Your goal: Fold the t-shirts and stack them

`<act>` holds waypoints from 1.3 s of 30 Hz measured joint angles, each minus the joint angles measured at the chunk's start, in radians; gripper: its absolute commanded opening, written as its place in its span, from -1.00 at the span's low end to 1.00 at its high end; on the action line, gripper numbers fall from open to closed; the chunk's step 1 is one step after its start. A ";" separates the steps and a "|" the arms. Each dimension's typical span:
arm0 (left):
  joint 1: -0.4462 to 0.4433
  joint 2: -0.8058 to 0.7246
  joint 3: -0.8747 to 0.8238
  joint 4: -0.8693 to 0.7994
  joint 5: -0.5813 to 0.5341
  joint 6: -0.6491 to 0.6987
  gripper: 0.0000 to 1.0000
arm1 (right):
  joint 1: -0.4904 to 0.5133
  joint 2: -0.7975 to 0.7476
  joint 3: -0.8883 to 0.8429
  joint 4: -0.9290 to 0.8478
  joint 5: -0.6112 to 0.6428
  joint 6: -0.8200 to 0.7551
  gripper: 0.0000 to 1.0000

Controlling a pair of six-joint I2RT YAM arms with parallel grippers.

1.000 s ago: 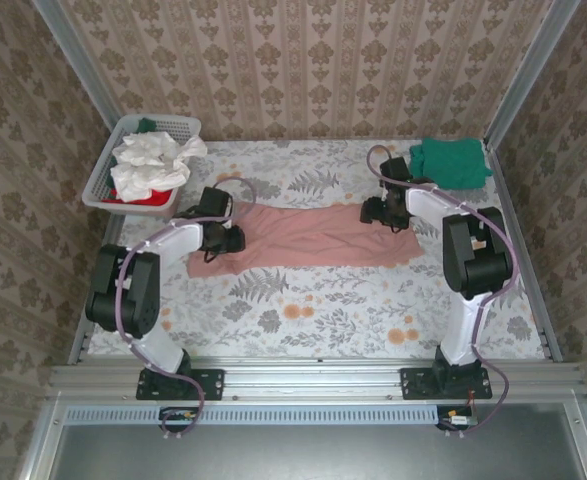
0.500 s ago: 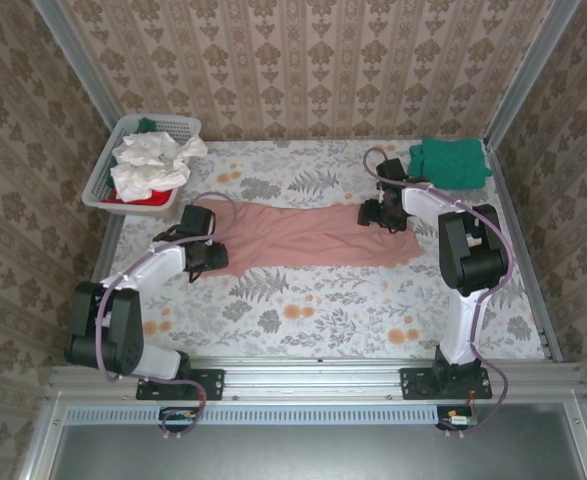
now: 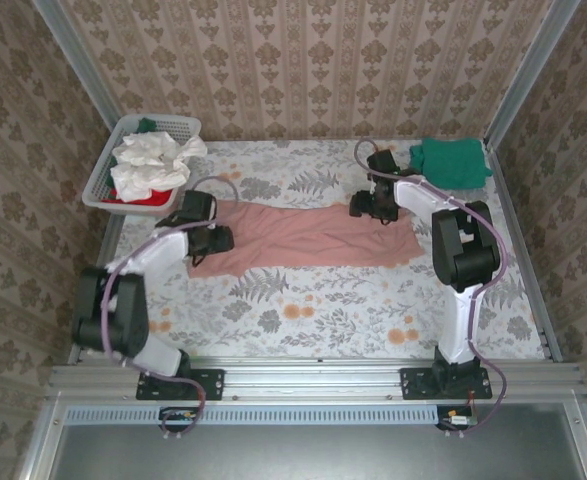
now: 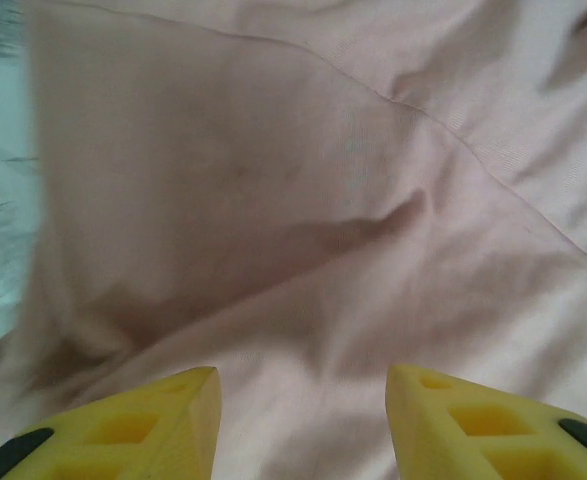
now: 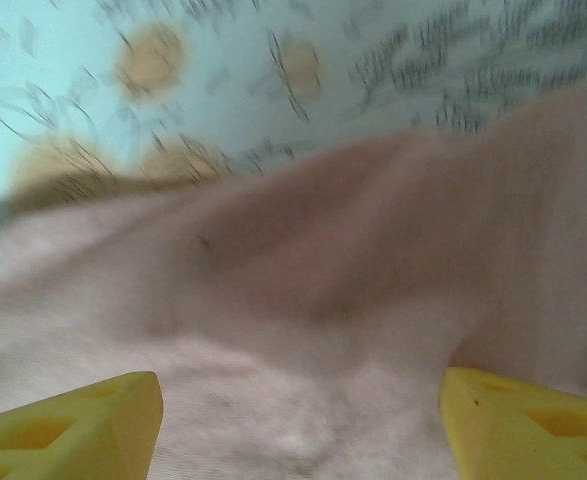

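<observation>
Since the pink t-shirt [image 3: 308, 235], spread as 1 band across the worktop [image 3: 303, 310], looks light and limp, pinching its end edges seems best; left end effector [image 3: 211, 240] and right end effector [image 3: 365, 208] hang released over it.

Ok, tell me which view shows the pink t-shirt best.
Top external: nearly the whole pink t-shirt shows, spread flat. The left wrist view gives a close patch of wrinkled cloth, the right wrist view a blurred fold.

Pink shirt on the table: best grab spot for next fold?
Pinch the pink shirt at its short ends, from above: left tool on the left end, right tool on the right. It lies flat as a long strip across the table, so probably only edges lift.
</observation>
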 measured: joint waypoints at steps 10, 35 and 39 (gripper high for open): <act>0.009 0.460 0.472 -0.017 0.080 0.008 -0.14 | 0.015 -0.171 -0.291 0.056 -0.019 0.103 0.50; 0.059 0.130 0.386 -0.069 0.097 0.040 -0.01 | 0.194 -0.427 -0.333 -0.009 0.102 0.139 0.60; 0.010 0.279 0.398 -0.020 0.110 0.010 -0.06 | 0.188 -0.247 -0.299 0.031 0.090 0.118 0.56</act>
